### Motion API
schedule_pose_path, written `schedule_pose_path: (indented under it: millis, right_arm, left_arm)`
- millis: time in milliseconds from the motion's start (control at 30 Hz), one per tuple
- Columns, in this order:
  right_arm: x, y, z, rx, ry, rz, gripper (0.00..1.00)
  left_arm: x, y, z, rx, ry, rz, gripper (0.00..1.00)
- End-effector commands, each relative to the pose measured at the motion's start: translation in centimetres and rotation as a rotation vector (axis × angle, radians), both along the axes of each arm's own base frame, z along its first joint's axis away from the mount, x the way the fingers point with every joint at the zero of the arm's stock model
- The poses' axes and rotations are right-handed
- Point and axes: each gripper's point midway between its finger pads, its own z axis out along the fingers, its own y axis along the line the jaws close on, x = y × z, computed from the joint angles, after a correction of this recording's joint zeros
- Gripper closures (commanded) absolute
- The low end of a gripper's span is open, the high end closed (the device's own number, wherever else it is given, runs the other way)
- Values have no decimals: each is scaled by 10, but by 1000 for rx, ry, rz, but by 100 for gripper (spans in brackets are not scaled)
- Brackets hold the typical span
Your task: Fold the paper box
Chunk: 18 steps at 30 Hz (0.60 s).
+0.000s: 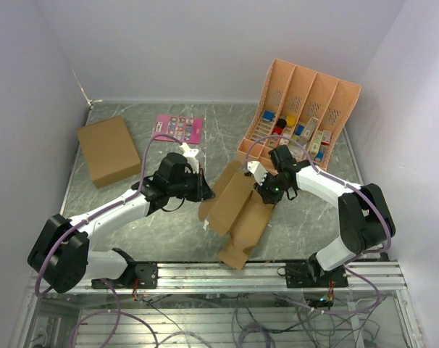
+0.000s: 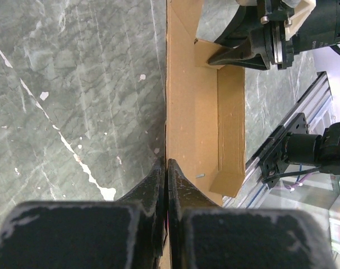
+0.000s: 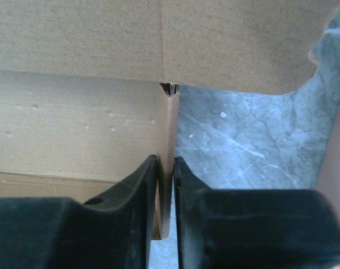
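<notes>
The paper box [image 1: 237,210] is a brown cut-out sheet with creased panels, partly raised between both arms at the table's middle. My left gripper [image 1: 205,190] is shut on its left edge; in the left wrist view the gripper [image 2: 166,162] pinches the thin edge of the sheet [image 2: 192,112]. My right gripper [image 1: 266,192] is shut on the sheet's right side; in the right wrist view the gripper [image 3: 166,161] clamps a folded panel edge [image 3: 74,134]. The right gripper also shows in the left wrist view [image 2: 260,42].
A larger plain brown cardboard box [image 1: 107,150] lies at the far left. A pink card [image 1: 179,128] lies behind the left arm. An orange slotted organiser [image 1: 303,116] with small items stands at the back right. A metal rail [image 1: 277,272] runs along the near edge.
</notes>
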Motion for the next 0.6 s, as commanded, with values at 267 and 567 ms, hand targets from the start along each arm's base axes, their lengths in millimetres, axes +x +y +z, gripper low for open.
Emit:
schedule_pose_path:
  millis: [267, 567]
  right_arm:
    - [16, -15, -1, -116, -133, -82, 92]
    - [14, 6, 2, -22, -86, -58, 69]
  left_arm:
    - [9, -7, 21, -28, -63, -13, 93]
    - [7, -9, 22, -42, -59, -21, 93]
